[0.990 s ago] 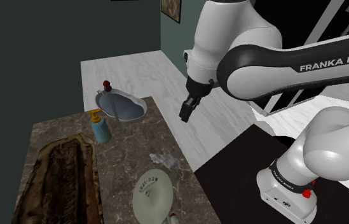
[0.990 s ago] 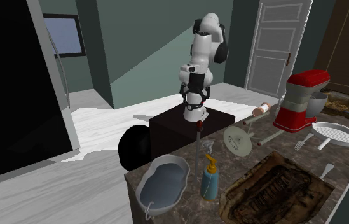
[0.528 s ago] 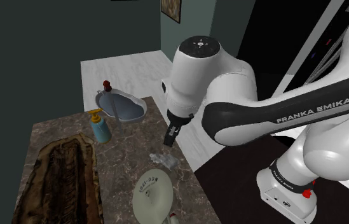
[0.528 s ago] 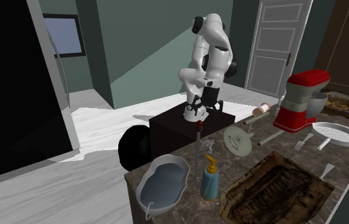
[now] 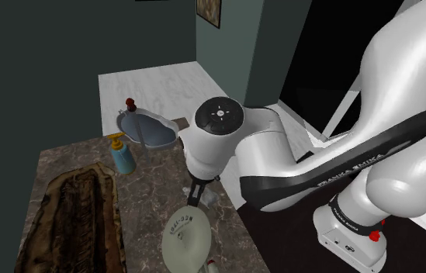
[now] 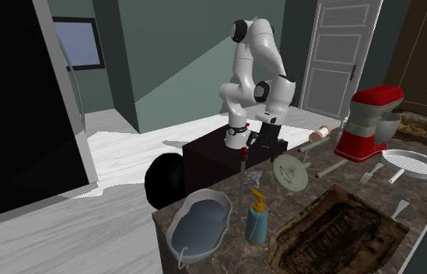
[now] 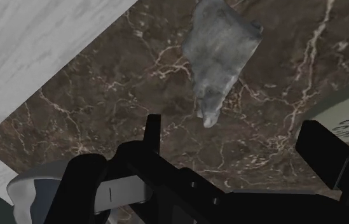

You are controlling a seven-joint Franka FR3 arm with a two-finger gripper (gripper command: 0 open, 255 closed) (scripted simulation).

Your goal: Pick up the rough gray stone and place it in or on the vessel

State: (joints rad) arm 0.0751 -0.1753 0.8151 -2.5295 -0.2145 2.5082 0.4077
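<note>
The rough gray stone (image 7: 220,48) lies on the brown marble counter (image 7: 103,95), close to its edge. From the wrist it sits just ahead of my gripper (image 7: 236,140), whose fingers stand apart with nothing between them. In the shoulder view the gripper (image 5: 195,193) hangs low over the stone (image 5: 207,197), partly covering it. The vessel, a gray-blue basin (image 5: 150,131) with a red-knobbed rod beside it, rests at the counter's far end. In the second exterior view the basin (image 6: 200,222) is at the near corner, the stone (image 6: 256,178) further back below the gripper (image 6: 267,146).
A blue soap bottle (image 5: 122,156) stands beside the basin. A white round disc with lettering (image 5: 186,236) lies just beside the stone. A dark rough sunken tray (image 5: 71,221) fills the counter's other side. A red stand mixer (image 6: 369,121) and a pan (image 6: 412,163) stand further along.
The arm has swung in from over the floor and come down; the gripper now hangs low over the counter just above the stone. The objects have not moved.
</note>
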